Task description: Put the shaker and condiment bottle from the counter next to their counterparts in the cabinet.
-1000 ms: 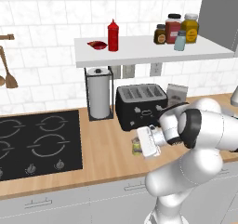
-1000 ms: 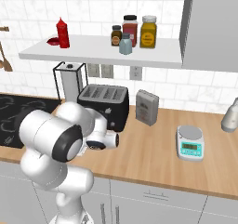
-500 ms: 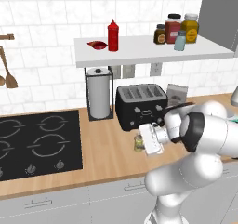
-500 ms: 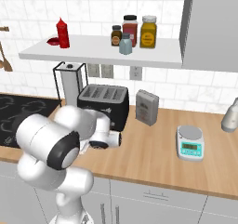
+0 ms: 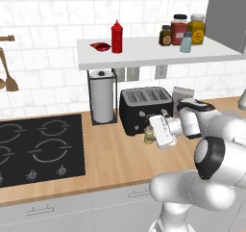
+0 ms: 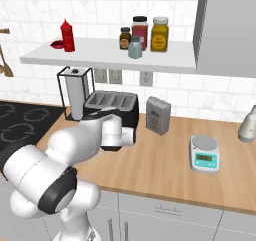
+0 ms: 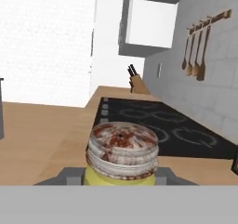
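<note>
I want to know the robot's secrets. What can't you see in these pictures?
- Small yellow-green shaker with a grey cap: its lower body is cut off by the bottom of the hand view, and in the left base view the white hand covers most of it.
- Two-finger gripper: fingers hidden behind the hand, so open or shut is unclear.
- Labels on the shelf jars: too small to read.

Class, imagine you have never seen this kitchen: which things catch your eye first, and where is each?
The big white arm bent over the counter before the black toaster, its pincer on the yellow-green shaker. Above, the red condiment bottle stands on the white cabinet.
</note>
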{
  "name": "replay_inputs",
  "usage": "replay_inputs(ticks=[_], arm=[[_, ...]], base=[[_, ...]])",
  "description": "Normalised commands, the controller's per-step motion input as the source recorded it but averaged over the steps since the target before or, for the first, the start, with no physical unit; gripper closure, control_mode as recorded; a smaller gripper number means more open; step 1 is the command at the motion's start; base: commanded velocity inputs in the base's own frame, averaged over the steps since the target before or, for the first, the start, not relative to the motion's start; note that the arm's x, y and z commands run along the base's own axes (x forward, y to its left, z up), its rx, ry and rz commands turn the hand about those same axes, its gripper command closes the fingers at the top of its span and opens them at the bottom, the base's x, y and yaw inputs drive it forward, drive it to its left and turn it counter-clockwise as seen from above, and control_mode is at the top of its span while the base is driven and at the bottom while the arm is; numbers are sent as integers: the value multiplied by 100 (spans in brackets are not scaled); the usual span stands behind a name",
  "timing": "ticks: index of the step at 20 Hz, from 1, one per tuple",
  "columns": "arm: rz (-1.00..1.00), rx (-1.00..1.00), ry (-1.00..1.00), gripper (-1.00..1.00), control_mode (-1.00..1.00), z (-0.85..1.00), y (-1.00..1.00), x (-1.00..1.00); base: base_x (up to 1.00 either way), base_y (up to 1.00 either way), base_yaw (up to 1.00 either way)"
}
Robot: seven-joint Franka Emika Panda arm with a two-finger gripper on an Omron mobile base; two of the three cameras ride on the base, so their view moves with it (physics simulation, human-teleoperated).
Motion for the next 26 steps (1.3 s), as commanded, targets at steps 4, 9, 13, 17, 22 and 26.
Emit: replay_inputs(ticks=[4,9,13,17,22,26], arm=[[-2,0,3,100,-100,33,-29,-4],[-3,0,6,100,-100,34,-35,-6],[-5,0,8,100,-100,55,-43,-4],[-7,0,10,100,-100,61,-49,0],[-10,0,11,100,-100,59,-45,0],[-18,0,12,100,-100,51,-31,0]], base=[[0,0,0],[0,0,0],[0,0,0],[0,0,0],[0,0,0],[0,0,0]])
